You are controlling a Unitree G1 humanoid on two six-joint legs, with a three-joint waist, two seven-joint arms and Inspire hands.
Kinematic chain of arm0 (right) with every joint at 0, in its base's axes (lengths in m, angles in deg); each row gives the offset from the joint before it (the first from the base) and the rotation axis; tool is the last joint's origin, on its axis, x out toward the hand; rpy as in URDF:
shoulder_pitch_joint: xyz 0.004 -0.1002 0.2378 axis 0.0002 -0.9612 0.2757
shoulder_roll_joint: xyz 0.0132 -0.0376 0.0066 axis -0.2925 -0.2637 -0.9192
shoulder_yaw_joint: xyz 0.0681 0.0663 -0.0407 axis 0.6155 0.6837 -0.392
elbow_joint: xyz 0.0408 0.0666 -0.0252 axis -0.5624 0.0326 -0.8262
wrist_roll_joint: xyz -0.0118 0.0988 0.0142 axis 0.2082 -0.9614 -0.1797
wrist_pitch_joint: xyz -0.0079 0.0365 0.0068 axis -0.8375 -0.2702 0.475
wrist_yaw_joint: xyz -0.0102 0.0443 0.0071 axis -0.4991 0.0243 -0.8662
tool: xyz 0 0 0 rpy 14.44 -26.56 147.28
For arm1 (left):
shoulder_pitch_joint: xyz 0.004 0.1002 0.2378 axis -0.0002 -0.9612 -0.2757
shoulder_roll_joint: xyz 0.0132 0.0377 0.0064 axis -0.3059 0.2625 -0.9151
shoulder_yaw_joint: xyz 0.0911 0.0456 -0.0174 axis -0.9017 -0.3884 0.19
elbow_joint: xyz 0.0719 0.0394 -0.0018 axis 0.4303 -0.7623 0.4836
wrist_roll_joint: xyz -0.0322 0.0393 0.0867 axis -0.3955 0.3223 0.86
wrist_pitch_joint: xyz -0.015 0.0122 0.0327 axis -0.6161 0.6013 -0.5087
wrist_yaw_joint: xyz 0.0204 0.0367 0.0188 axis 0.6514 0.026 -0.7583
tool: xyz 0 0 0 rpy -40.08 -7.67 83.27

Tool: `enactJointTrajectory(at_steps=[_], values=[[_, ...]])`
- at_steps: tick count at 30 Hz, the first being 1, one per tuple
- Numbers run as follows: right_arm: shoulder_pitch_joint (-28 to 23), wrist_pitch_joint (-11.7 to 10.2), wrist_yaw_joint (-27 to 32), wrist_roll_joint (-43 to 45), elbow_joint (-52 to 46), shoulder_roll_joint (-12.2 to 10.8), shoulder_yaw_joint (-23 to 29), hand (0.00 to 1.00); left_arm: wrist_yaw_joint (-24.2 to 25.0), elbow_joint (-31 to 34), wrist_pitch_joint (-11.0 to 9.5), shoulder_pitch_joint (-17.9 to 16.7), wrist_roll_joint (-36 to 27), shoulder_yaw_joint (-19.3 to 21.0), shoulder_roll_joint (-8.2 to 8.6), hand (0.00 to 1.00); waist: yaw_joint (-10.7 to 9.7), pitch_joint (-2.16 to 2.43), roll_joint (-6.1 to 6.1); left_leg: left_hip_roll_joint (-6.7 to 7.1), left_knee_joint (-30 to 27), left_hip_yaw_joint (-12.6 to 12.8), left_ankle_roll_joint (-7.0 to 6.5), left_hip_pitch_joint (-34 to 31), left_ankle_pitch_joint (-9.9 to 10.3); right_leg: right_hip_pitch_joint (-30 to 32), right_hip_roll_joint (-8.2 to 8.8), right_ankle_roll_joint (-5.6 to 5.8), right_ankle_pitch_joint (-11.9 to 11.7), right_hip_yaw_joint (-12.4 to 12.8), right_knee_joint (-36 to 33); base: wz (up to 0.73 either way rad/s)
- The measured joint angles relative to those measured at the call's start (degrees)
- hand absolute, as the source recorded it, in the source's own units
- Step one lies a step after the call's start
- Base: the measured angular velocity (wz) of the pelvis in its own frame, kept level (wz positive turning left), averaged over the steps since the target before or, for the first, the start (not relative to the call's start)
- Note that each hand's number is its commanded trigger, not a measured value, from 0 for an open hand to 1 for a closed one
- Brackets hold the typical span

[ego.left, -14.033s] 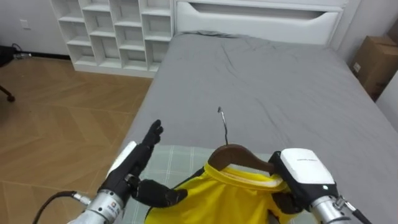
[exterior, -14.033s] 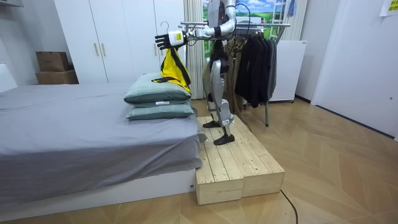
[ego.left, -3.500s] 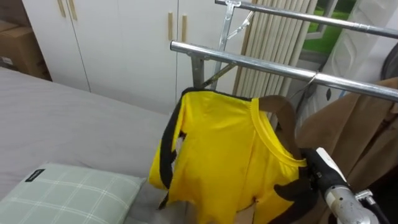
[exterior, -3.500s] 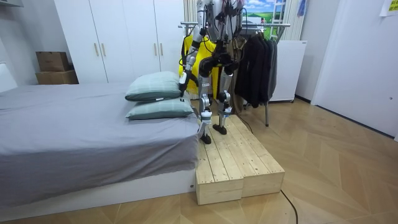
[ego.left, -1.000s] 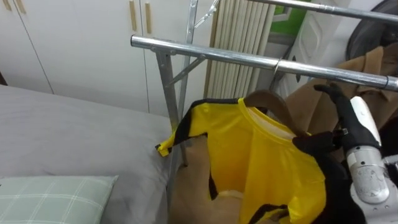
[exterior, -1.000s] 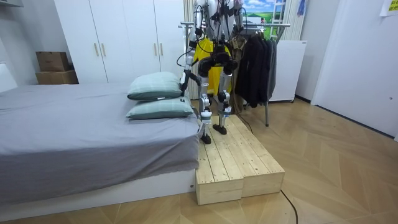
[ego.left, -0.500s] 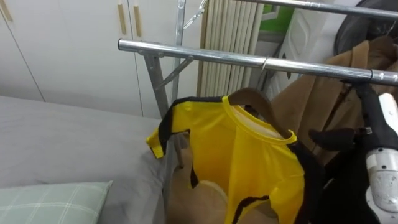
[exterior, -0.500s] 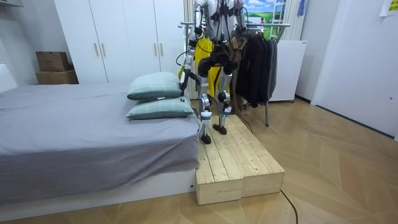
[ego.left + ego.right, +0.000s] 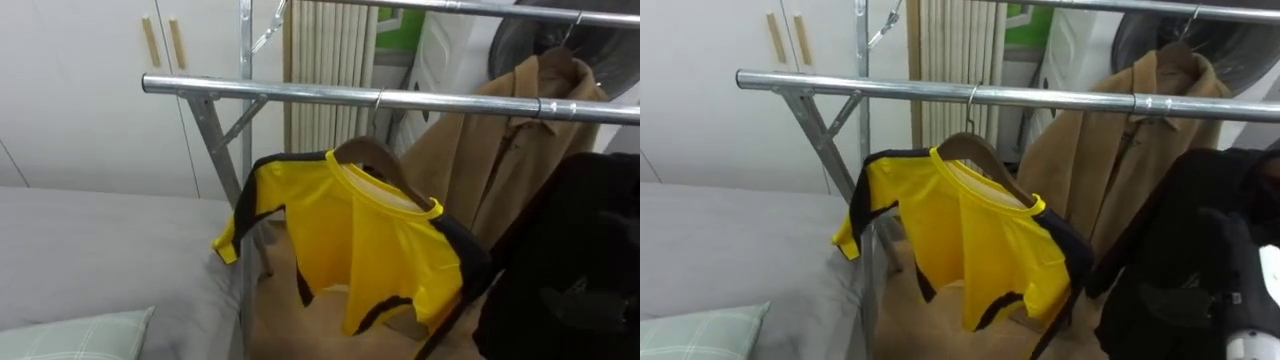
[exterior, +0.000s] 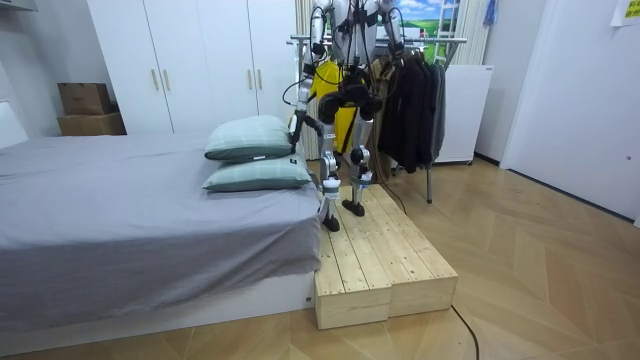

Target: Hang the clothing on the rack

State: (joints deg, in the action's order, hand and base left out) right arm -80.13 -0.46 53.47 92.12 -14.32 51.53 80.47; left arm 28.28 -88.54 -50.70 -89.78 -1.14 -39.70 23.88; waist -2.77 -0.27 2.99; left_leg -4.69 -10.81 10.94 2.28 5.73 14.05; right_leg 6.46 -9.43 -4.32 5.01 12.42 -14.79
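A yellow shirt [image 9: 360, 240] with black trim hangs on a brown wooden hanger [image 9: 372, 155]. The hanger's hook sits over the metal rail [image 9: 450, 102] of the clothes rack, and nothing holds the shirt. My right hand [image 9: 1240, 270] is low at the right, in front of dark clothes, open and apart from the shirt. In the room view I stand on the wooden platform [image 10: 380, 260] facing the rack. There the yellow shirt [image 10: 325, 78] hangs in front of me, and my left hand [image 10: 297, 122] hangs open at my side with nothing in it.
A brown coat [image 9: 500, 150] and black clothes [image 9: 570, 270] hang on the rack to the right of the shirt. The rack's slanted post [image 9: 215, 150] stands at the left. The grey bed [image 10: 150, 200] with two pillows [image 10: 255, 140] lies left of the platform. White wardrobes [image 9: 90, 90] stand behind.
My right hand has moved away from the hanger to the right. The shirt now hangs free on the rail. The head camera has turned, so the whole picture has shifted.
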Motion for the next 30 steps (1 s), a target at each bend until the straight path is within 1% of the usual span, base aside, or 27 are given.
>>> enactJointTrajectory(at_steps=[2, 4, 5, 7, 8, 9, 10, 11, 12, 13, 14, 15, 16, 17, 18, 20, 24, 26, 29, 30], values=[[-1.38, 0.12, -1.74, -2.67, 1.05, -0.55, -0.19, 0.0, 0.07, 0.0, 0.0, -0.01, -0.01, 0.01, -0.01, 0.0, 0.03, 0.01, 0.01, 0.02, -0.02, -0.02, 0.0, 0.01, 0.0, -0.05, 0.0, 0.01, 0.0, 0.06, -0.02, 0.0], [-2.21, 0.23, -3.65, -4.23, 2.71, -1.75, -0.35, 0.0, 0.19, 0.0, 0.0, -0.04, -0.01, 0.04, -0.01, 0.0, 0.1, -0.01, 0.05, 0.02, 0.0, -0.01, -0.01, 0.03, 0.0, -0.13, -0.18, 0.06, 0.04, 0.6, 0.02, -0.02], [-2.48, 0.27, -4.71, -5.36, 3.88, -2.88, -1.17, 0.0, 0.33, -0.01, 0.01, -0.05, -0.01, 0.04, -0.02, 0.0, 0.15, 0.0, 0.05, 0.0, -0.01, 0.16, -0.02, 0.07, 0.0, -0.1, -0.55, 0.13, 0.0, 1.29, 0.05, -0.08], [-2.83, 0.58, -6.92, -6.38, 5.21, -4.38, -2.88, 0.0, 0.4, -0.01, 0.01, -0.07, -0.01, 0.03, -0.02, 0.0, 0.16, 0.01, 0.03, -0.02, -0.02, 0.37, -0.02, 0.25, 0.01, 0.09, -0.54, 0.16, -0.05, 1.42, 0.05, -0.06], [-2.98, 0.59, -8.24, -7.29, 7.28, -4.54, -4.96, 0.0, 0.4, -0.02, 0.09, -0.13, -0.23, -0.21, -0.04, 0.0, 0.15, -0.02, -0.07, -0.02, -0.02, 0.37, -0.01, 0.66, 0.0, -0.24, -0.56, 0.14, -0.08, 1.42, 0.17, 0.0], [-3.31, 1.08, -9.46, -8.66, 9.39, -4.66, -7.06, 0.0, 0.39, -0.02, 0.21, -0.13, -1.29, -0.44, -0.1, 0.0, 0.27, -0.06, -0.22, -0.12, 0.0, 0.36, -0.02, 1.0, 0.16, -0.41, -0.58, 0.11, -0.06, 1.39, 0.24, 0.0], [-3.73, 1.51, -10.07, -9.01, 9.72, -4.86, -7.95, 0.0, 0.37, -0.02, 0.21, -0.13, -1.33, -0.63, -0.1, 0.0, 0.35, -0.01, -0.32, -0.16, 0.09, 0.36, -0.02, 1.06, 0.32, -0.42, -0.65, 0.1, -0.02, 1.42, 0.23, 0.0], [-4.67, 1.56, -11.23, -9.13, 10.02, -5.6, -9.58, 0.0, 0.35, -0.02, 0.21, -0.13, -1.75, -0.83, -0.08, 0.0, 0.49, -0.03, -0.47, -0.25, 0.1, 0.57, 0.01, 1.03, 0.45, -0.39, -0.7, -0.03, -0.09, 1.49, 0.21, -0.08], [-5.3, 1.53, -12.28, -9.14, 10.72, -6.63, -11.05, 0.0, 0.34, -0.12, 0.24, -0.1, -2.24, -1.12, -0.14, 0.0, 0.65, -0.04, -0.57, -0.32, 0.01, 0.87, 0.06, 1.04, 0.48, -0.37, -0.68, -0.61, -0.47, 1.21, 0.09, -0.14], [-5.44, 1.52, -12.71, -9.14, 11.43, -7.19, -11.67, 0.0, 0.34, -0.14, 0.24, -0.1, -2.25, -1.1, -0.13, 0.0, 0.88, -0.03, -0.62, -0.35, -0.09, 1.17, 0.08, 1.13, 0.5, -0.35, -0.69, -0.68, -0.53, 1.03, 0.05, -0.15], [-5.38, 1.4, -13.28, -9.14, 13.67, -8.4, -12.6, 0.0, 0.32, -0.26, 0.23, -0.07, -2.29, -1.17, -0.12, 0.0, 1.17, -0.12, -0.89, -0.45, -0.1, 1.39, 0.13, 1.22, 0.56, -0.41, -0.76, -0.78, -0.6, 0.88, 0.08, -0.06], [-5.18, 1.42, -13.93, -9.13, 16.58, -9.19, -13.24, 0.0, 0.29, -0.79, 0.22, 0.18, -2.34, -1.51, -0.05, 0.0, 1.2, 0.03, -1.02, -0.47, -0.17, 1.17, 0.12, 0.98, 0.61, -0.48, -0.72, -0.78, -0.58, 0.88, 0.11, 0.0], [-5.13, 1.41, -14.36, -9.1, 18.01, -9.42, -13.32, 0.0, 0.29, -1.04, 0.21, 0.29, -2.32, -1.86, 0.03, 0.0, 1.22, 0.11, -1.23, -0.47, -0.24, 0.98, 0.1, 0.87, 0.66, -0.48, -0.68, -0.8, -0.55, 0.81, 0.14, 0.14], [-5.12, 1.41, -14.77, -9.09, 20.86, -9.52, -13.37, 0.0, 0.29, -1.17, 0.21, 0.34, -2.31, -2.28, 0.3, 0.0, 1.23, 0.28, -1.78, -0.45, -0.44, 0.59, 0.06, 0.87, 0.82, -0.57, -0.58, -0.72, -0.43, 0.31, 0.26, 0.13], [-4.93, 1.37, -14.69, -9.08, 23.82, -9.51, -13.36, 0.0, 0.29, -1.16, 0.21, 0.33, -2.32, -2.4, 0.46, 0.0, 1.37, 0.24, -2.16, -0.43, -0.46, 0.54, 0.02, 0.89, 0.9, -0.77, -0.52, -0.69, -0.24, 0.39, 0.16, 0.1], [-4.53, 1.38, -14.49, -9.09, 28.21, -9.55, -13.37, 0.0, 0.29, -1.15, 0.21, 0.34, -2.34, -2.4, 0.53, 0.0, 1.41, 0.21, -2.45, -0.45, -0.43, 0.45, -0.02, 0.99, 0.97, -1.08, -0.55, -0.69, -0.03, 0.56, 0.15, 0.04], [-4.01, 1.1, -13.83, -9.12, 36.81, -9.58, -13.01, 0.0, 0.28, -1.18, 0.2, 0.31, -2.4, -2.36, 0.93, 0.0, 1.58, 0.14, -2.57, -0.45, -0.46, -0.28, -0.04, 1.14, 0.98, -1.77, -0.66, -0.6, 0.34, 1.0, 0.76, 0.09], [-4.14, 0.93, -13.34, -9.11, 39.01, -9.59, -13.05, 0.0, 0.26, -1.22, 0.2, 0.3, -3.5, -2.37, 1.02, 0.0, 1.59, 0.11, -2.55, -0.44, -0.43, -0.28, -0.04, 1.05, 0.98, -1.81, -0.6, -0.52, 0.29, 0.99, 1.0, 0.0], [-4.23, 0.68, -11.77, -8.81, 40.88, -9.6, -12.9, 0.0, 0.25, -1.32, 0.21, 0.29, -3.49, -2.39, 1.05, 0.0, 1.55, 0.04, -2.83, -0.46, 0.01, -0.26, -0.09, 1.11, 1.02, -2.04, -0.53, -0.5, 0.13, 0.85, 1.32, 0.0], [-4.19, 0.4, -11.28, -8.74, 41.46, -9.6, -12.82, 0.0, 0.24, -1.41, 0.22, 0.28, -3.49, -2.39, 1.11, 0.0, 1.54, -0.1, -3.04, -0.47, 0.15, -0.3, -0.09, 1.42, 1.02, -2.38, -0.51, -0.57, 0.06, 0.74, 1.53, 0.0]])
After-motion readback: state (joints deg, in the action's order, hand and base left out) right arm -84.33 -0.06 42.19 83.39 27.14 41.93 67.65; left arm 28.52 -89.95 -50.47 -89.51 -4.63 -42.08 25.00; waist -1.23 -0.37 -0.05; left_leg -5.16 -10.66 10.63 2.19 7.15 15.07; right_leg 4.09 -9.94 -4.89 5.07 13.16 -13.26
